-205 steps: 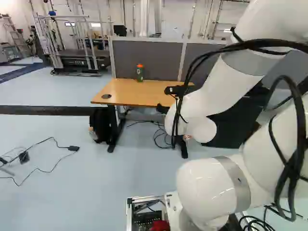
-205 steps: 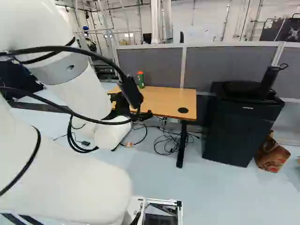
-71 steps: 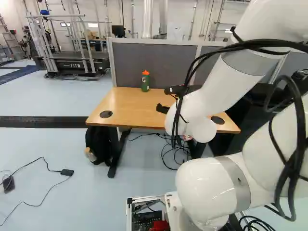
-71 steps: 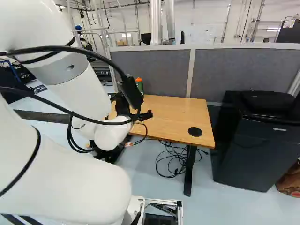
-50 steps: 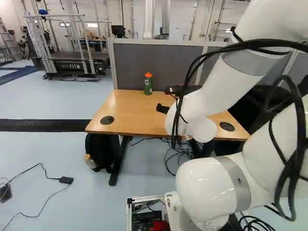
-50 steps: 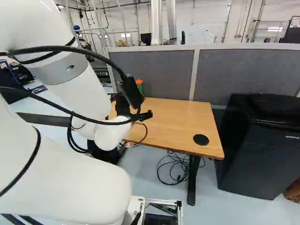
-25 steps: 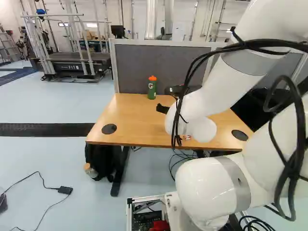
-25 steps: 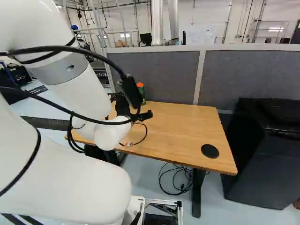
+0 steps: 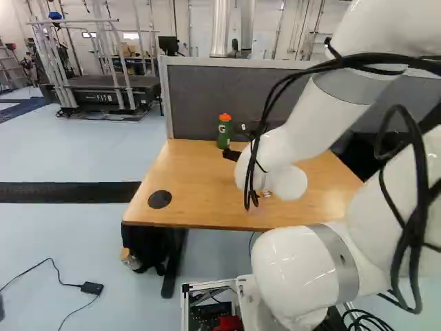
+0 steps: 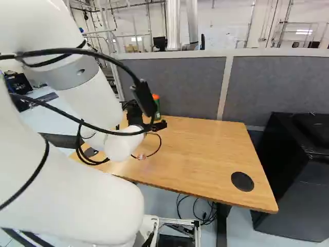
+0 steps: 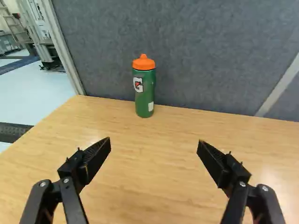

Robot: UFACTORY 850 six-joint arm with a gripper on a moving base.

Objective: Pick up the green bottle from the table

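Just above the middle of the left base view, the green bottle [image 9: 224, 132] stands upright on the tabletop [image 10: 205, 149], near its back edge, orange cap [image 11: 144, 62] uppermost. Behind it rises the grey partition [image 11: 201, 60]; whether the two touch, I cannot tell. Toward the upper left of the right base view, the bottle is partly hidden by the arm [image 10: 95, 103] and its fittings.

Seen from the wrist, the bottle is ahead of the gripper [image 11: 154, 142], beyond the fingertips and a little off the midline, toward the side where the floor shows. The gripper is released, its two fingers spread wide with wood in view between them and the bottle well outside their grasp.

Farther out, one black disc [image 9: 160, 199] is set in the tabletop left of centre in the left base view, and a dark cabinet [image 10: 293, 170] stands at the lower right of the right base view.

The step in hand looks to be the approach, with the grasp not yet made. The next move likely calls for bringing the gripper forward and lower, shifting it toward the bottle's side so the body comes between the fingers, and only then closing. Coming in off-centre could knock the bottle over or push it against the partition.
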